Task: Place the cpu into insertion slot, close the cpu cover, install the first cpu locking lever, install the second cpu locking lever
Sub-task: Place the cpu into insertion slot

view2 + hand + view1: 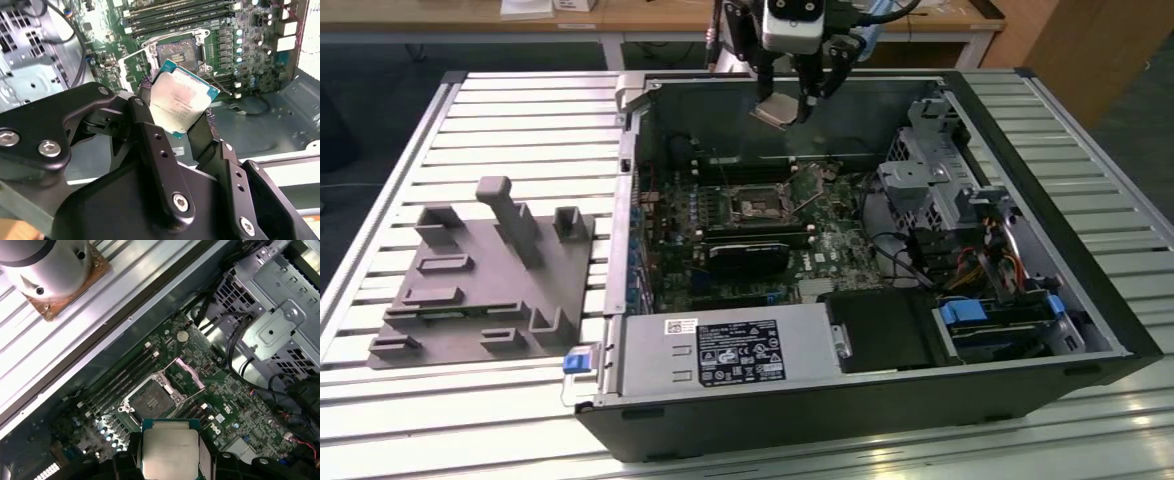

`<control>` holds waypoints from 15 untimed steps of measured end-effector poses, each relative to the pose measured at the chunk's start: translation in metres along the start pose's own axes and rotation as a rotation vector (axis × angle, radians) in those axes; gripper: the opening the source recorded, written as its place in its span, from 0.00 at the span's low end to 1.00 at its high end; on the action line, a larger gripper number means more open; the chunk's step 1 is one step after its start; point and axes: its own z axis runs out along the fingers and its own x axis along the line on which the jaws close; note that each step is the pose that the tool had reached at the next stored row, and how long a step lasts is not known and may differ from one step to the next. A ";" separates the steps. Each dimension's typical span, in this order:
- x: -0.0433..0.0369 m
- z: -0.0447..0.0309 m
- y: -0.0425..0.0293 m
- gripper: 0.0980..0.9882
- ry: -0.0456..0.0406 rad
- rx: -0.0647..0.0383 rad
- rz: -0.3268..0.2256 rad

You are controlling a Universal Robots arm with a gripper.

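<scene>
Slatted metal worktop (440, 130) carries one open computer case (1107, 330), centre to 3 o'clock in the exterior view, and one grey fixture block (480, 270) at 9 o'clock. Inside the case: power-supply box (654, 365) at 6 o'clock, bearing one white printed label (736, 355); green circuit board (834, 262). Insertion slot (757, 203) at board centre lies open, cpu cover (190, 374) tipped up beside it. Two black fingers (150, 135) clamp the one cpu (181, 97) by opposite edges; it is tilted and airborne, at 12 o'clock of the slot.
</scene>
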 end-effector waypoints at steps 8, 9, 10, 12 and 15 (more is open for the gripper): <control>0.0000 0.0026 -0.0002 0.50 -0.0130 0.001 0.137; 0.0000 0.0029 -0.0002 0.50 -0.0146 0.002 0.154; -0.0001 0.0032 -0.0002 0.50 -0.0161 0.002 0.171; -0.0001 0.0039 -0.0003 0.50 -0.0191 0.002 0.206; -0.0001 0.0049 -0.0004 0.50 -0.0237 0.002 0.258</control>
